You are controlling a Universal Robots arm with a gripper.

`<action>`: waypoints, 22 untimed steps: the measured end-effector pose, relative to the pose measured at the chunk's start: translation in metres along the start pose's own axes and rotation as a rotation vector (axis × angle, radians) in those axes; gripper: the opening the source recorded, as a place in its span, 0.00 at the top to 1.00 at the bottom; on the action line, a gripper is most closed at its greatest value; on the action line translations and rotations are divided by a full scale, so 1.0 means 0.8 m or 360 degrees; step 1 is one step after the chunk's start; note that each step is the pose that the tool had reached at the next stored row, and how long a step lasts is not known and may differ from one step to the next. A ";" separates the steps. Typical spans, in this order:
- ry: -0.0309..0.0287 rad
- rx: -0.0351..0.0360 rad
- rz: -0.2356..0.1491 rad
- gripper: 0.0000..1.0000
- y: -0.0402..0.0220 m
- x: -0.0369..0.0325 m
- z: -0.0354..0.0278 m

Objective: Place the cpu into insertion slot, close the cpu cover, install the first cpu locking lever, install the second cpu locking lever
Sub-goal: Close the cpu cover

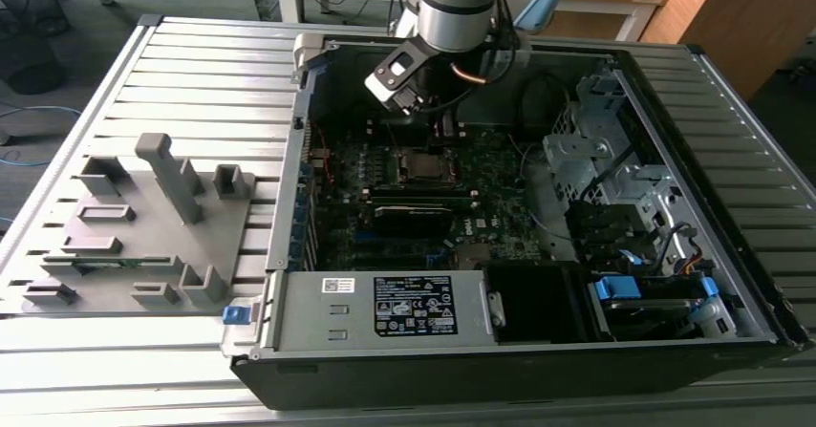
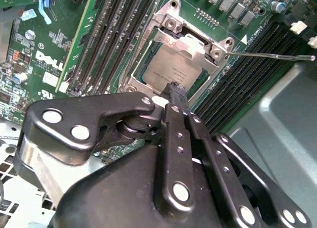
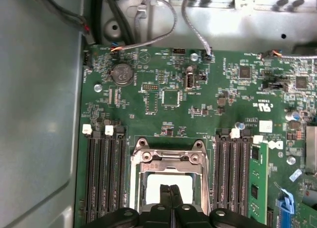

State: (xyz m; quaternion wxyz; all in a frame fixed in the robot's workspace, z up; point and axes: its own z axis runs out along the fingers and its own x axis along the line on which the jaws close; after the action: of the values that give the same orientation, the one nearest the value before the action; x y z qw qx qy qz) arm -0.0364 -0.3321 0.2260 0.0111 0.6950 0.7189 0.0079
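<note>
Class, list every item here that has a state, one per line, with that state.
computer case: open, side panel off
cpu: seated, lying flat
cpu cover: down over the cpu
locking lever: swung out, unlatched
gripper: shut, near the cover's edge

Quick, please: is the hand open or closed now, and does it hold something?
Hand: closed, fingertips together with nothing between them, over the cpu seated under the cpu cover.
</note>
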 end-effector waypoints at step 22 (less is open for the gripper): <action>0.00108 -0.0002 -0.0415 0.90 0.0000 0.0000 0.0009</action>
State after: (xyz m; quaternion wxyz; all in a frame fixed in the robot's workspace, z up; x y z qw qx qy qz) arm -0.0364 -0.3321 0.2253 0.0101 0.5957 0.8031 0.0092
